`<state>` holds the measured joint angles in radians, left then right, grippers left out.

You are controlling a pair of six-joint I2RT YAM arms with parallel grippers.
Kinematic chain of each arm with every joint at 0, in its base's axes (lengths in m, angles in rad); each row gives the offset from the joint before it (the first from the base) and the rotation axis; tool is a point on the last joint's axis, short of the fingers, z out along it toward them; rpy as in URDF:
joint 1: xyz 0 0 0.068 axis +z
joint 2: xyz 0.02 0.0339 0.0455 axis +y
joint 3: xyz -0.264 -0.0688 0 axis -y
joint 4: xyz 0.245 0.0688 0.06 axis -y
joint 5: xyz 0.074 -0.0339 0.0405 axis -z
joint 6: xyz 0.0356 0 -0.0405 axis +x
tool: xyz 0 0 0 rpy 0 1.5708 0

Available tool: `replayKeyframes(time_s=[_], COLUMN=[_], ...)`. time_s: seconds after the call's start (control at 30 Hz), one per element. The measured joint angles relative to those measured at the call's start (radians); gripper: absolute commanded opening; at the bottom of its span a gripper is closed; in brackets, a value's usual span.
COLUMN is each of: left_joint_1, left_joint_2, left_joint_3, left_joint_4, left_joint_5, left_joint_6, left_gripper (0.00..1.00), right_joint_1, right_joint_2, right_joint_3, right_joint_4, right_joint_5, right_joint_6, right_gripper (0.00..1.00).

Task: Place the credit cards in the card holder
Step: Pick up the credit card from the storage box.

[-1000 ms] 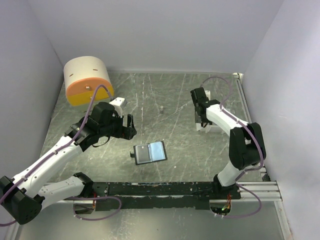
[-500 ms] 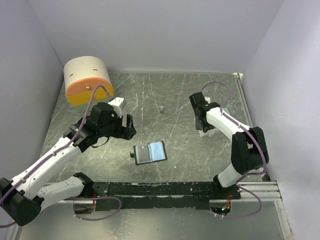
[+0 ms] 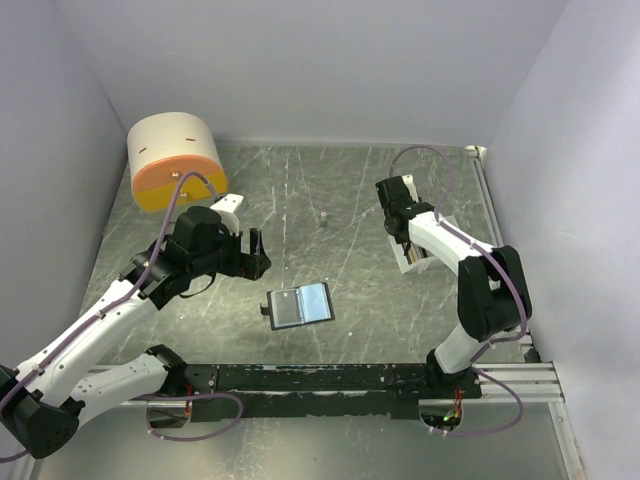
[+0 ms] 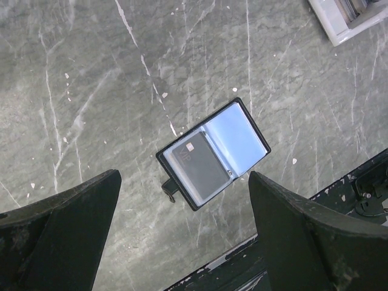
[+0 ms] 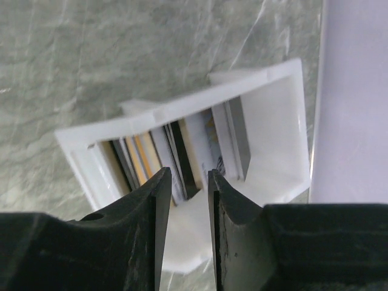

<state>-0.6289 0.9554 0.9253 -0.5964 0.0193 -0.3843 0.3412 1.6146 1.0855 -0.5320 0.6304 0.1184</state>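
Right wrist: right gripper parted narrowly over credit cards, top edges.

Top view: even, diffuse overhead light, no hard shadows, just soft smudges on the table. Slight sheen on the marble, nothing blown out. Left wrist: sharp, card holder crisp, its pale pocket a bit glary. The left gripper's fingers at 7 and 5 o'clock are dark and underexposed. Right wrist: right gripper's fingers at 6 o'clock soft and near black. White tray close to clipping at 3 o'clock, marble behind it slightly soft.
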Motion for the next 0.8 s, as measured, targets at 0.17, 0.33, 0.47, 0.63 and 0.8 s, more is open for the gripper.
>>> replayKeyframes(time_s=[0.17,0.33,0.47,0.63,0.8], left_joint_1=[0.000,0.000,0.000,0.000,0.000], left_joint_2=[-0.010,-0.015,-0.018,-0.018,-0.018], left_joint_3=[0.000,-0.005,-0.005,-0.005,-0.005], left_joint_4=[0.000,0.000,0.000,0.000,0.000], left_joint_5=[0.000,-0.001,-0.003,-0.010,-0.015], left_joint_6=[0.000,0.000,0.000,0.000,0.000], left_gripper=[0.99,0.99,0.99,0.99,0.99], right_joint_1=[-0.015,-0.023,-0.026,-0.034,-0.050], right_joint_2=[0.086,0.139,0.173,0.193,0.203], right_joint_3=[-0.004,-0.014,-0.013,-0.013,-0.013], right_joint_4=[0.099,0.146,0.168,0.191,0.205], right_joint_5=[0.063,0.108,0.154,0.183,0.205], right_joint_6=[-0.107,-0.160,-0.185,-0.206,-0.221], right_gripper=[0.22,0.20,0.18,0.18,0.18])
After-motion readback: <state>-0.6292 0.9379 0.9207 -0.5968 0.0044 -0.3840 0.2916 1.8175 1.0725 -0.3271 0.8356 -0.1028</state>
